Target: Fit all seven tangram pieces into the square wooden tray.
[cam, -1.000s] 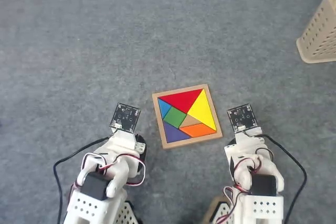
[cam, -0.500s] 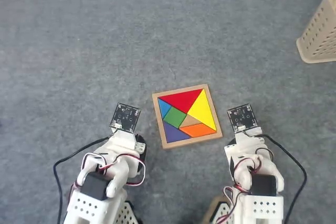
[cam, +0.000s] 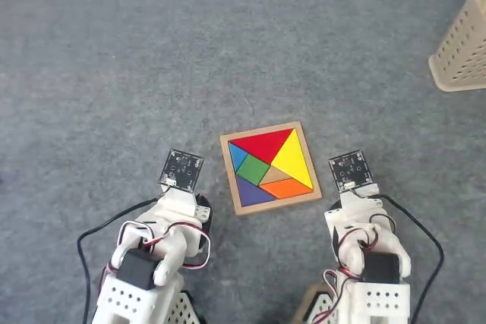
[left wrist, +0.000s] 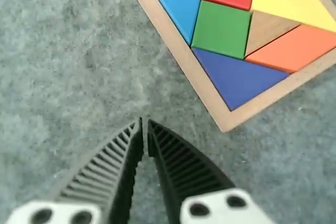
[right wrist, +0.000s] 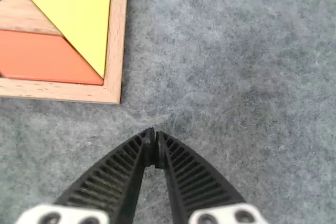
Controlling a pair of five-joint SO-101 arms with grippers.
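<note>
Grey carpet (cam: 114,73), high view: square wooden tray (cam: 229,175) lies at frame centre between left gripper (left wrist: 145,124) and right gripper (right wrist: 155,132), both pressed together and empty, about equally near; its tan triangle (left wrist: 265,27) may be a piece or bare floor

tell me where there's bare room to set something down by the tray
Free: the grey carpet beyond the tray, across to the basket. Crowded: the near strip, where left gripper and right gripper flank the tray.
</note>
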